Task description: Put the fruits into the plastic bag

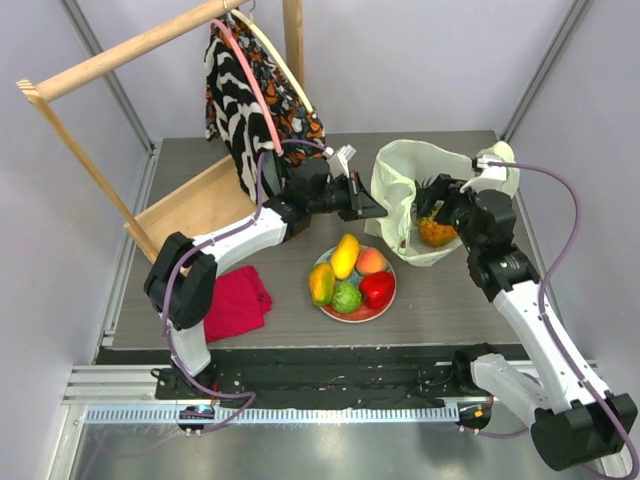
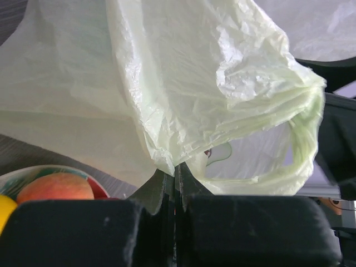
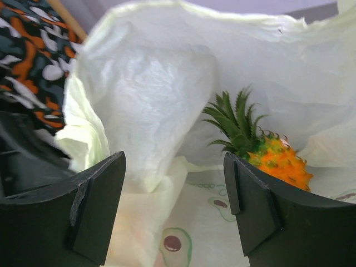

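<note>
Left wrist: left gripper [image 2: 177,179] clamps plastic bag [image 2: 194,83]; right gripper [image 3: 173,167] spread near pineapple [image 3: 280,162]

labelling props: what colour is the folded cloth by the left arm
Red, the folded cloth; clearest in top external view.

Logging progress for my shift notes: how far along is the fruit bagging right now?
Done: the pineapple lies inside the plastic bag. In hand: the left gripper pinches the bag's edge, the right gripper is open at its mouth. Left: two mangoes, peach, red pepper and green fruit on the plate.
</note>
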`<action>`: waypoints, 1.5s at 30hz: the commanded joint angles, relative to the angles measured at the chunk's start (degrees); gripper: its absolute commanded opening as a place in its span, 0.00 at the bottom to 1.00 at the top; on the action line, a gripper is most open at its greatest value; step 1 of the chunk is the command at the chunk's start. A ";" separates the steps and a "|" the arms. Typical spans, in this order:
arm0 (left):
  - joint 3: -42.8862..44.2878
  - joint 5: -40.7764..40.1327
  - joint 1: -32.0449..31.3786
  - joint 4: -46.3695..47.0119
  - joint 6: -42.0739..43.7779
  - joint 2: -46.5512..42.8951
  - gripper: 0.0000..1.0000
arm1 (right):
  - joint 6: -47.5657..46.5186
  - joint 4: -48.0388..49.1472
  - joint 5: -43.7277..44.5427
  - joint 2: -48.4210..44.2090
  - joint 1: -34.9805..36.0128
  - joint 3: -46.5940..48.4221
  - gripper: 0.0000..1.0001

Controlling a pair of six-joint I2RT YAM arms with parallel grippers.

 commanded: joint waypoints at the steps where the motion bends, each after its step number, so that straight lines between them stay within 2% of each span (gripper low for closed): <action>1: 2.43 -0.88 0.42 -3.82 4.35 -1.37 0.00 | 0.98 2.10 -5.98 -6.27 -0.07 2.86 0.79; 7: 3.30 -1.15 0.59 -7.25 7.70 -1.90 0.00 | 1.95 4.82 -16.88 -11.10 -0.07 2.78 0.78; 8: 3.39 -1.15 0.59 -7.69 7.96 -1.72 0.00 | 1.78 5.52 -22.90 -11.28 -0.07 2.69 0.77; 12: 4.01 -0.97 0.68 -9.27 9.10 -1.37 0.00 | 2.47 6.93 -35.23 -10.32 0.45 3.13 0.71; 13: 4.10 -0.97 0.77 -9.36 9.28 -1.28 0.00 | 2.56 6.85 -36.05 -10.06 0.89 2.95 0.67; 17: 4.10 -0.62 0.77 -8.92 9.28 -0.85 0.00 | 0.20 4.31 -35.80 -10.32 5.28 2.69 0.64; 20: 4.71 -0.53 0.85 -9.36 9.46 -0.32 0.00 | -3.48 0.88 -29.05 -9.71 14.49 3.13 0.63; 21: 4.89 -0.53 0.85 -9.62 9.63 -0.23 0.00 | -4.37 -1.13 -23.63 -8.83 20.87 3.56 0.63; 25: 5.33 -0.36 1.20 -10.33 10.16 0.04 0.00 | -4.82 -1.41 -15.34 -5.05 32.94 3.39 0.59; 30: 4.80 0.08 1.64 -10.33 10.51 -0.31 0.00 | -5.00 -6.68 -4.79 -0.66 43.51 3.39 0.57; 32: 4.89 -0.09 1.91 -10.33 10.69 -0.32 0.00 | -4.56 -8.96 2.59 -0.04 47.98 3.22 0.56; 35: 5.06 -0.09 2.17 -10.33 10.69 -0.31 0.00 | -3.59 -12.91 10.76 1.10 52.73 3.04 0.56; 38: 5.06 0.26 2.17 -10.33 10.60 -0.23 0.00 | -1.22 -15.55 15.51 2.25 54.42 2.78 0.56; 45: 4.89 0.61 2.26 -10.33 10.69 -0.23 0.00 | 7.48 -20.39 28.18 2.69 54.60 -1.79 0.56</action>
